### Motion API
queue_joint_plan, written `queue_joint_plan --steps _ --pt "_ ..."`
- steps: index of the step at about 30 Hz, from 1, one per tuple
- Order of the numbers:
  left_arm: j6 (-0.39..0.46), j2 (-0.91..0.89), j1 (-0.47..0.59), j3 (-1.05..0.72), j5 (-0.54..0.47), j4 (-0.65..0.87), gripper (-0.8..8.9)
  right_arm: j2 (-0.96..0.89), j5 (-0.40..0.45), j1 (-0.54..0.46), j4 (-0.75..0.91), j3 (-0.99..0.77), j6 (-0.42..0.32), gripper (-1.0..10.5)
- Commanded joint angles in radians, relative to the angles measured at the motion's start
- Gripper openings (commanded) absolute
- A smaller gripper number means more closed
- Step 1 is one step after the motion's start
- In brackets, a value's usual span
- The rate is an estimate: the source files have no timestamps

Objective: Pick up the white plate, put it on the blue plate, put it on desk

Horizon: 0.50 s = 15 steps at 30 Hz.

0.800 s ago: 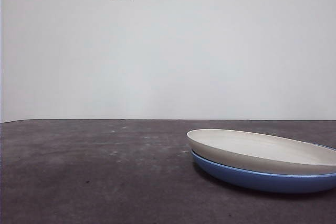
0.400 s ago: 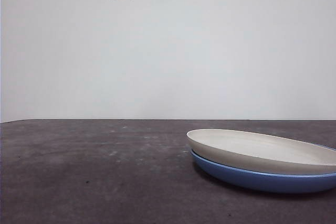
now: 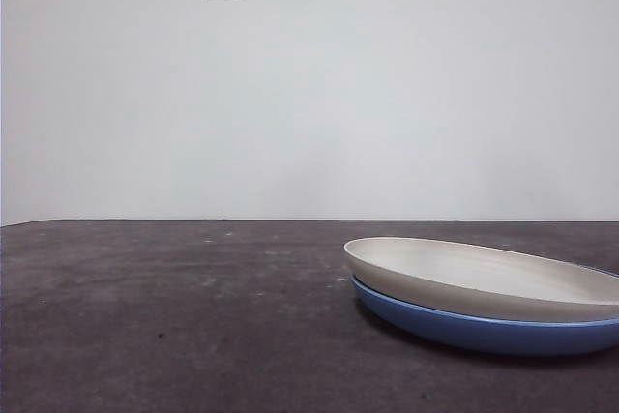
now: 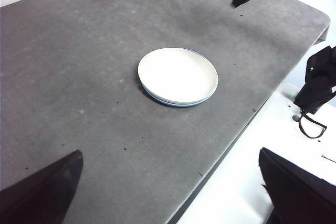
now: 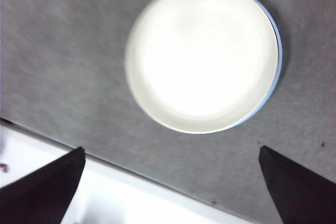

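Now the white plate (image 3: 484,278) sits nested on the blue plate (image 3: 484,331), cream and matte, slightly off-centre so a blue crescent peeks out. Stacking looks done; what's left, I'd say, is lifting it off onto the desk (image 3: 174,316). The right gripper (image 5: 170,182) hangs above it, jaws spread wide, empty. The left gripper (image 4: 168,187) waits farther off, likewise open, its tips in view.

Cream plate (image 3: 484,278), blue plate (image 3: 464,328), speckled grey desk (image 3: 174,316).
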Motion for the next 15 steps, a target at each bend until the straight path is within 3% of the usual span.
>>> queue_joint_plan --steps 1,15 --pt "0.014 0.003 -0.008 0.012 -0.005 0.007 6.26 0.098 0.003 -0.033 -0.028 0.016 -0.112 6.3" --pt "0.012 0.004 -0.008 0.012 -0.005 0.012 6.26 0.387 -0.107 -0.174 0.176 0.01 -0.194 6.3"
